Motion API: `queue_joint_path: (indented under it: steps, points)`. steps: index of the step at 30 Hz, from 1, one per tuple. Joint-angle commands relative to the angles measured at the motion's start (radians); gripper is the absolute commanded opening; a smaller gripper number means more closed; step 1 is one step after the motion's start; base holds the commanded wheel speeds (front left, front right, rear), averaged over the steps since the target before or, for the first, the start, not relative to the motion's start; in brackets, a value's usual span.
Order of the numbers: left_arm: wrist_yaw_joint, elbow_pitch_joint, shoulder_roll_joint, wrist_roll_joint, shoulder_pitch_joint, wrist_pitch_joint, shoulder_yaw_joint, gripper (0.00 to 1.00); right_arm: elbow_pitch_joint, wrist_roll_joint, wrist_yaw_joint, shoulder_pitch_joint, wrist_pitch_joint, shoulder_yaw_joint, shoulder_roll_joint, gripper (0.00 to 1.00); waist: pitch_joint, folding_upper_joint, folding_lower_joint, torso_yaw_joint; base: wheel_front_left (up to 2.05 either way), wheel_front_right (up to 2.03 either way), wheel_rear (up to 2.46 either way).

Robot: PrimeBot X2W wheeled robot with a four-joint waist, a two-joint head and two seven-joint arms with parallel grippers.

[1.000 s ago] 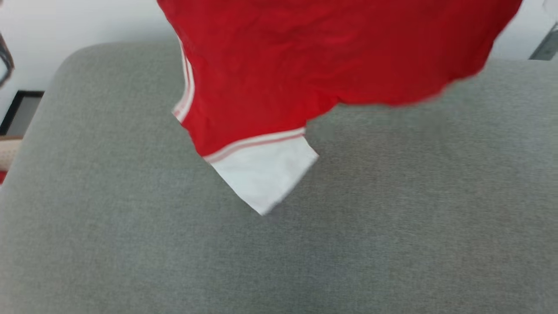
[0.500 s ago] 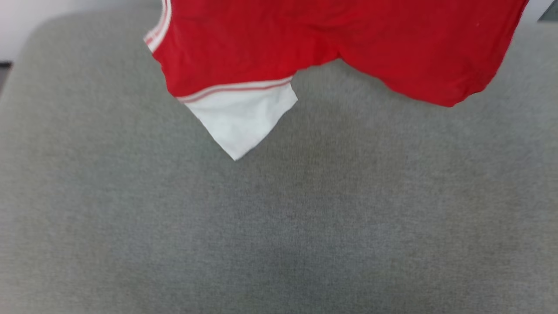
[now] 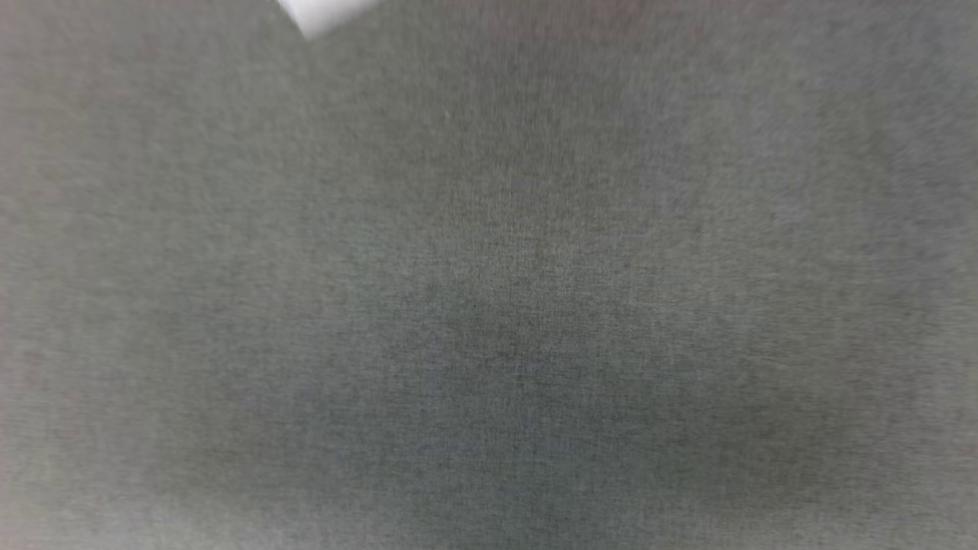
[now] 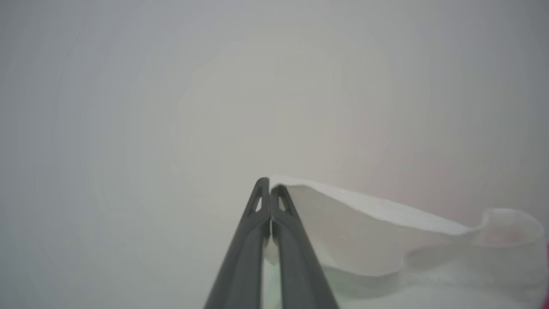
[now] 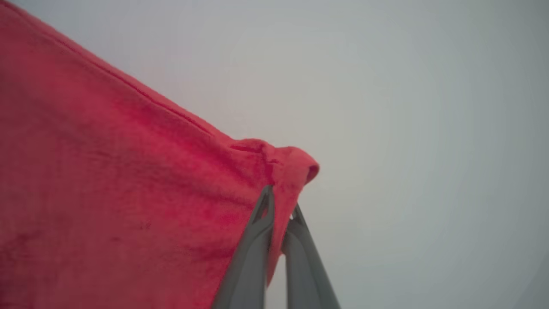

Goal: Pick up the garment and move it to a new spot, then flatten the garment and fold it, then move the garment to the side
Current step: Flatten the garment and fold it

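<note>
Left end effector (image 4: 270, 185) clamped on garment (image 4: 364, 231) white sleeve edge; right end effector (image 5: 281, 201) pinching red hem corner; both aimed at pale backdrop.

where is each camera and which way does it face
Head: on the head, facing down at the grey fabric surface; tip of the garment at top.
Left wrist: looks along the left pincer, shut on the garment's white sleeve.
Right wrist: looks along the right pincer, shut on its red edge.
Shared: both wrist views show the garment.
</note>
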Motion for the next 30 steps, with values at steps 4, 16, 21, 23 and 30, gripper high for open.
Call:
queue_joint_path:
  steps: [4, 16, 21, 23, 30]
  points:
    - [-0.029, 0.026, -0.022, 0.001, -0.008, -0.12, 0.014, 0.0, 0.044, -0.114, -0.002, 0.005, -0.074, -0.03, 0.025, 0.0, 0.128, -0.0001, 0.0, 0.025, 0.0, 0.0, 0.0]
    - [-0.144, 0.1, -0.009, -0.017, 0.362, -0.007, -0.096, 0.0, 0.148, 0.079, -0.002, 0.285, -0.053, 0.149, -0.017, 0.0, -0.02, -0.0001, 0.0, 0.049, 0.0, 0.0, 0.0]
    - [-0.158, 0.02, 0.033, -0.06, 0.56, 0.132, -0.149, 0.0, 0.062, 0.265, -0.002, 0.445, 0.039, 0.236, -0.082, 0.0, -0.113, -0.0001, 0.0, 0.041, 0.0, 0.0, 0.0]
    - [-0.161, -0.042, 0.057, -0.084, 0.656, 0.197, -0.168, 0.0, 0.008, 0.327, -0.002, 0.507, 0.075, 0.262, -0.127, 0.0, -0.15, -0.0001, 0.0, 0.042, 0.0, 0.0, 0.0]
    - [-0.085, -0.43, 0.23, -0.186, 0.97, 0.474, -0.193, 0.0, -0.234, 0.522, -0.002, 0.751, 0.206, 0.291, -0.257, 0.0, -0.237, -0.0001, 0.0, 0.042, 0.0, 0.0, 0.0]
